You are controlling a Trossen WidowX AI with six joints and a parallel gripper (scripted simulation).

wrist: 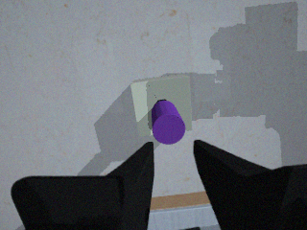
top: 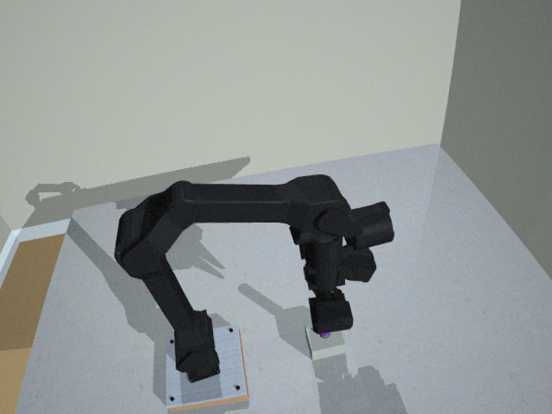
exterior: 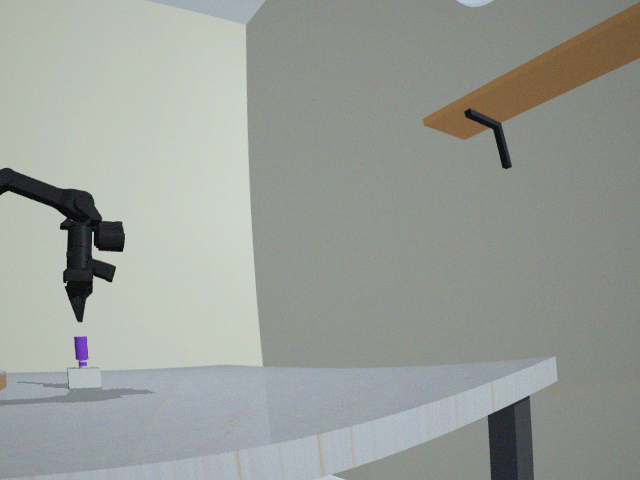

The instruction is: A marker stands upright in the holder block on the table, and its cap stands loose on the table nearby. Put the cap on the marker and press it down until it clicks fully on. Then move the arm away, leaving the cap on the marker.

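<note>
The purple cap [top: 324, 335] [exterior: 81, 347] [wrist: 169, 129] sits upright over the top of the marker [exterior: 82, 364]. Only a short white and purple part of the marker shows between the cap and the block. The pale holder block [top: 329, 348] [exterior: 84, 378] [wrist: 179, 91] stands on the table. My gripper [exterior: 80, 320] [wrist: 173, 147] points down above the cap, with a small space between fingertips and cap in the exterior view. Its fingers are partly apart with nothing between them. In the top view the gripper hides most of the cap.
The arm's base plate [top: 200, 396] is on the table [top: 428, 311] [exterior: 206, 413], left of the block in the top view. A wooden shelf [exterior: 542, 72] with a black bracket hangs on the wall, high at the right in the exterior view.
</note>
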